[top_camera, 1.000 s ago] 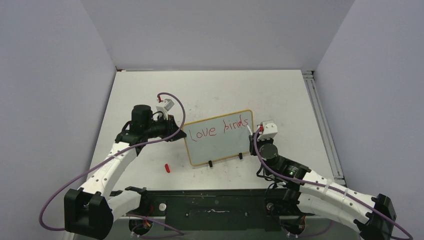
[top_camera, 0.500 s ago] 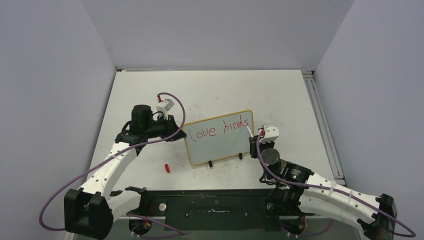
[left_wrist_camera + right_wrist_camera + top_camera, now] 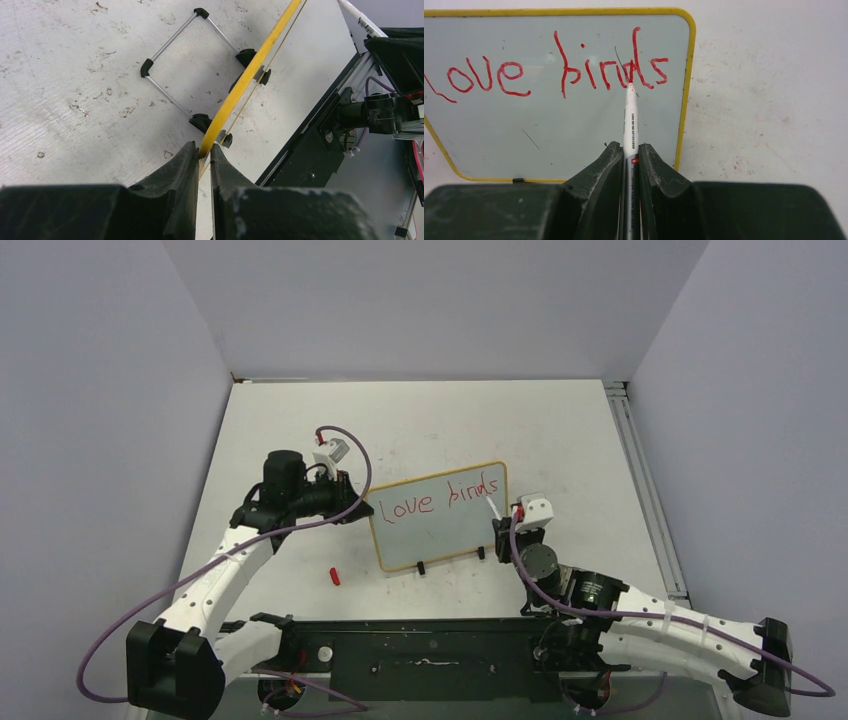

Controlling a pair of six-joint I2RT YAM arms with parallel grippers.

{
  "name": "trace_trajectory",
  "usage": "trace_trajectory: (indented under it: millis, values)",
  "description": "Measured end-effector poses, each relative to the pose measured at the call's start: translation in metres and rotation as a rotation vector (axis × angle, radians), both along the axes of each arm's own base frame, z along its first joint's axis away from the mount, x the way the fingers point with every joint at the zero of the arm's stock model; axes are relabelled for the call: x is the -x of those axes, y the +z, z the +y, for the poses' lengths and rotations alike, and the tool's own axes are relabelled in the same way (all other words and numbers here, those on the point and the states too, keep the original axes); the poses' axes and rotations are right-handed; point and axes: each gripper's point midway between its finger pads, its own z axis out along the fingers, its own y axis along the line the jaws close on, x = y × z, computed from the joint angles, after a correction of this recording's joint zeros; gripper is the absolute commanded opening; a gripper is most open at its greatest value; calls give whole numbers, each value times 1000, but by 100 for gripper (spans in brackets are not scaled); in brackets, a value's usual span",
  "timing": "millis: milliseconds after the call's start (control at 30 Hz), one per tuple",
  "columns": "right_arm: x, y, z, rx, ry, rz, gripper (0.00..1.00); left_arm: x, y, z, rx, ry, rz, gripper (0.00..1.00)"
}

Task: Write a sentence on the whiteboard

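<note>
Two red words of the sentence [image 3: 559,70] were written across the whiteboard [image 3: 574,130], its frame pinched between the jaws of the left gripper [image 3: 204,148], the marker [image 3: 629,120] clamped in the right gripper [image 3: 629,148], tip just ahead at "birds", and the bare lower half was judged left to fill.

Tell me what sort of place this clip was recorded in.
Probably a lab robot booth, not a home: plain walls box in a scuffed white table, a left arm and right arm are bolted at its near edge, and a small whiteboard stands on it.
</note>
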Motion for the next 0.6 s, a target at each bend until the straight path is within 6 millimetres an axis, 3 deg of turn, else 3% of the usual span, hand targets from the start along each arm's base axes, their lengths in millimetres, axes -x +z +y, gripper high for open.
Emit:
trace_trajectory:
  millis: [367,600]
  values:
    - [10,16,18,-51,68,-2,5,2,-1,-2,-14,-6,-6,10]
    - [30,13,51,-63,205,13,5,4,-1,-1,-16,-4,-2,10]
